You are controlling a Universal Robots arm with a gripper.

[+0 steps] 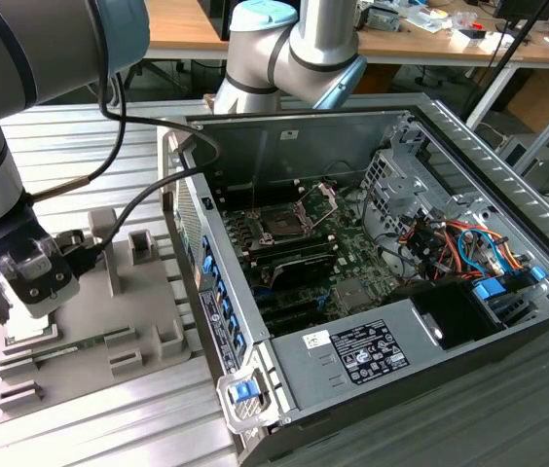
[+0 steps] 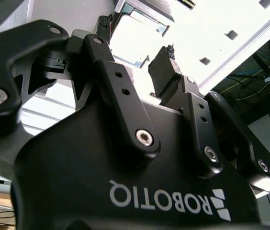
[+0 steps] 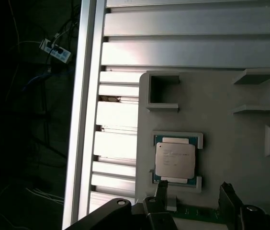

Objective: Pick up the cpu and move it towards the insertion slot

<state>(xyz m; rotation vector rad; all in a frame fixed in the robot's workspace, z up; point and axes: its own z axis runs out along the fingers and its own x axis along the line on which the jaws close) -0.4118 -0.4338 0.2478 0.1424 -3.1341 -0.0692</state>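
Observation:
The cpu [image 3: 174, 160], a small square chip with a pale silvery face, lies flat in its raised holder on the grey tray [image 3: 221, 120]. My gripper [image 3: 195, 196] hangs just above the tray, open, with its two black fingertips apart and nothing between them. The chip lies just beyond the fingertips, untouched. In the exterior view the gripper [image 1: 33, 302] is over the tray [image 1: 148, 311] at that view's left. The insertion slot [image 1: 279, 222], a dark square socket with a silver frame and its load plate raised, sits on the green board inside the open computer case, well to that view's right.
The open computer case [image 1: 352, 292] has tall metal walls, long black memory slots [image 1: 299, 263], bundled cables [image 1: 450, 243] and a power supply [image 1: 372, 355]. A green board strip [image 3: 197, 212] lies in the tray near the fingertips. The slatted aluminium table [image 3: 120, 115] ends close beside the tray.

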